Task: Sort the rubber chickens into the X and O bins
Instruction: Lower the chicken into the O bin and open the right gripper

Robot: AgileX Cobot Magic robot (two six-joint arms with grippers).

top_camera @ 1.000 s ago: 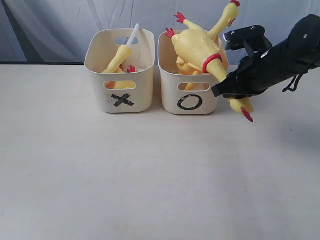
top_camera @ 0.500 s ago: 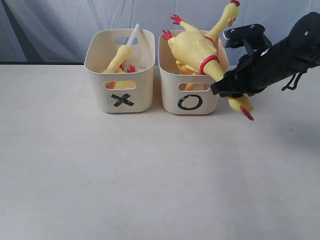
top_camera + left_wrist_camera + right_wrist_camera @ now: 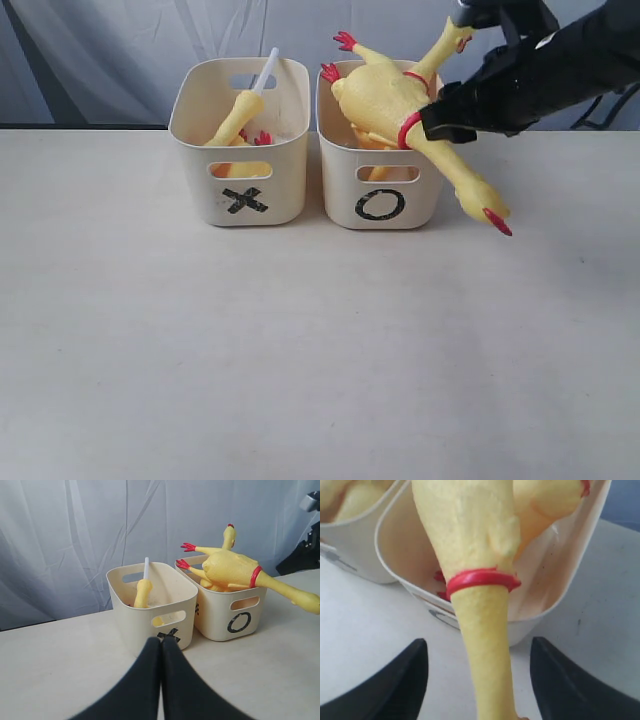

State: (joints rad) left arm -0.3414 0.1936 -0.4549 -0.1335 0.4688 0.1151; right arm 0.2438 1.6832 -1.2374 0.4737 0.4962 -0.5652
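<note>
A whole rubber chicken (image 3: 385,100) lies across the top of the O bin (image 3: 380,205). Its red-banded neck (image 3: 455,175) hangs over the right rim, and its head is near the table. My right gripper (image 3: 432,120) hovers open just above that neck. In the right wrist view its fingers (image 3: 405,675) stand wide on either side of the neck (image 3: 480,630) without touching it. A second chicken's head (image 3: 452,42) sticks up behind. The neck with the white tube (image 3: 245,108) leans in the X bin (image 3: 240,195). My left gripper (image 3: 161,644) is shut and empty, short of the X bin (image 3: 135,625).
The two bins stand side by side at the back of the pale table (image 3: 300,350), in front of a grey curtain (image 3: 120,50). More yellow parts lie low in the X bin, seen through its handle slot (image 3: 240,170). The right arm reaches in from the upper right.
My right gripper has risen and pulled back from lower on the neck. The chicken's body has shifted slightly left on the O bin, with its head still hanging outside.
</note>
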